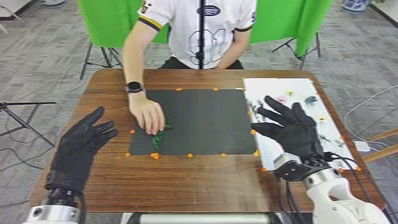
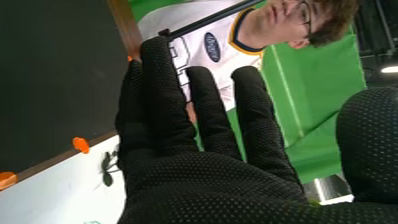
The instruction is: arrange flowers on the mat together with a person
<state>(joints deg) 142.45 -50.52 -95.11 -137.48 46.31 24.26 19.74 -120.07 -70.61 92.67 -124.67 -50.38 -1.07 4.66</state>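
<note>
Your right hand (image 1: 293,136): raised, fingers spread wide, empty, dimpled black fabric, above border of dark mat (image 1: 204,122) and white sheet (image 1: 277,86). Your left hand (image 1: 77,142): slanted forward, fingers loosely extended, empty, near tabletop's (image 1: 107,192) left edge. Person's hand (image 1: 147,112) at far end of slim, leafy green sprig (image 1: 157,142), near mat's near-left corner. Tabletop brown, wood-grained.

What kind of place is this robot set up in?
Probably a robotics lab or test studio: a green backdrop hangs beyond the wooden table, a black stand is off to the left, and a white robot arm comes in.
</note>
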